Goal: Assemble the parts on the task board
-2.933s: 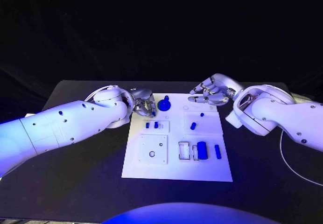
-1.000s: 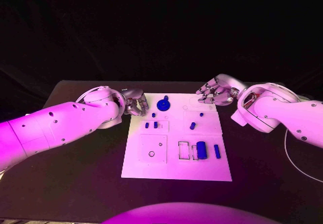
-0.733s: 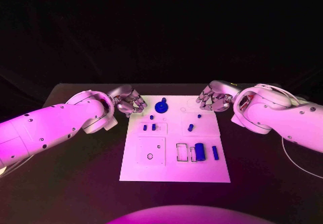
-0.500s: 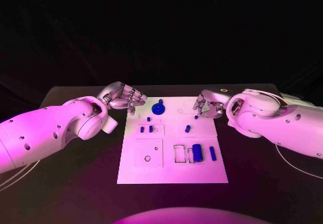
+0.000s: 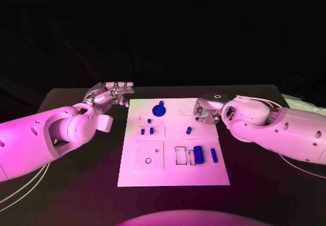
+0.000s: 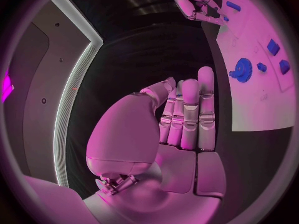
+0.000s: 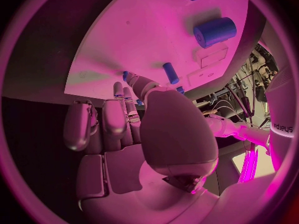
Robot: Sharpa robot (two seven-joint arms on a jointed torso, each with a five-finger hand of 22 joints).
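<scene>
A: How are the hands posing?
B: The left hand (image 5: 110, 93) is hovering off the task board's (image 5: 170, 176) far left corner, fingers straight, holding nothing; the right hand (image 5: 206, 112) is curling empty over its far right edge.
A: And the parts (image 5: 198, 153)?
B: They are lying on the board, mid-table (image 5: 81, 188).

- The task board (image 5: 173, 172) looks like a flat, smooth, matt plate
- The parts (image 5: 198, 154) look like smooth blue plastic with a slight sheen
- The desk (image 5: 81, 188) has a dark, matt top that gives back almost no light
- The left hand (image 6: 177, 127) has smooth, metallic-looking fingers (image 6: 206, 102) and a glossy palm shell
- The right hand (image 7: 134, 134) has the same smooth, shiny casing
- The arm shells (image 5: 41, 141) look like glossy hard plastic
</scene>
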